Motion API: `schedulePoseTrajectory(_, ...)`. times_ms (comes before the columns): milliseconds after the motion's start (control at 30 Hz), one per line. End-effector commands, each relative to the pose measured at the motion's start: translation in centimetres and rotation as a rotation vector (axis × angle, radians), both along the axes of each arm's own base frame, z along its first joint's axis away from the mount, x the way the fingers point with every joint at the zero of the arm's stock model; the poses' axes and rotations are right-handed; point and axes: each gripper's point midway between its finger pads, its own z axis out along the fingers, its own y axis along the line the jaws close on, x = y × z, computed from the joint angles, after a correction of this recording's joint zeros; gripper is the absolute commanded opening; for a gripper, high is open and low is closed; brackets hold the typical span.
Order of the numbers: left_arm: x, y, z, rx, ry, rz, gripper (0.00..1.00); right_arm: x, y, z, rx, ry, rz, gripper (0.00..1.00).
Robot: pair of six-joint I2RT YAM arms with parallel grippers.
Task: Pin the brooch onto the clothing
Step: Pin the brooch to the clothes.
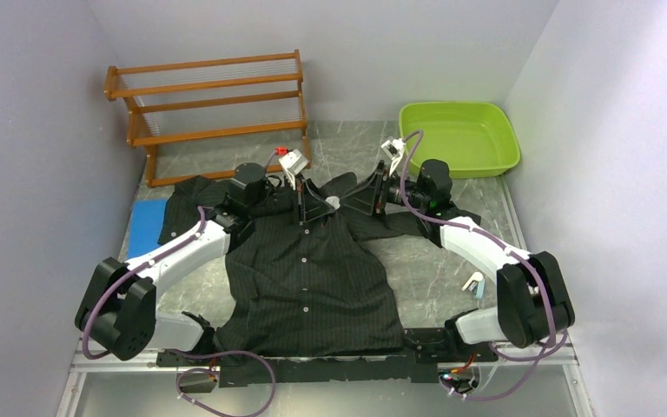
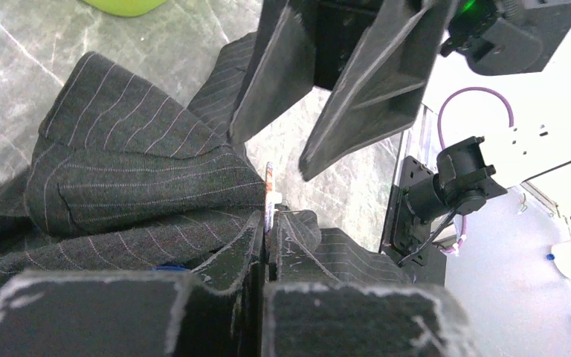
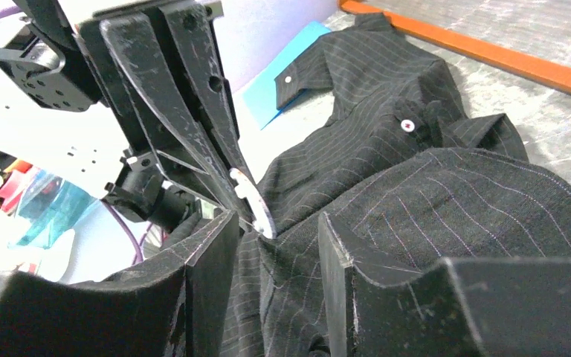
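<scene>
Brooch [image 3: 254,202] sits pinched edge-on in my left gripper [image 2: 268,242], which is clamped on it, disc upright, up by the neck of the shirt [image 1: 313,278]. My right gripper [image 3: 275,223] faces it with its 2 fingers spread, in the air just beside the disc. I judge the right gripper must close on the brooch and the left let go.

Cramped at the shirt [image 1: 313,278] collar, left gripper [image 1: 300,215] and right gripper [image 1: 346,201] nose to nose. Wooden rack [image 1: 213,113] blocks back left, green tub [image 1: 458,137] back right. The table [image 1: 434,269] right of the shirt is bare but for a small white and blue item.
</scene>
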Motion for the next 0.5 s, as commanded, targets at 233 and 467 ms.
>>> schedulePoseTrajectory(233, -0.9, -0.3, 3.3, -0.094, -0.098, -0.07, 0.03, -0.3, 2.0, 1.1, 0.027, -0.075, 0.122, 0.32)
schedulePoseTrajectory(467, -0.4, 0.0, 2.9, -0.078, -0.091, -0.041, 0.03, -0.5, 1.9, 1.2, 0.025, -0.095, 0.118, 0.0)
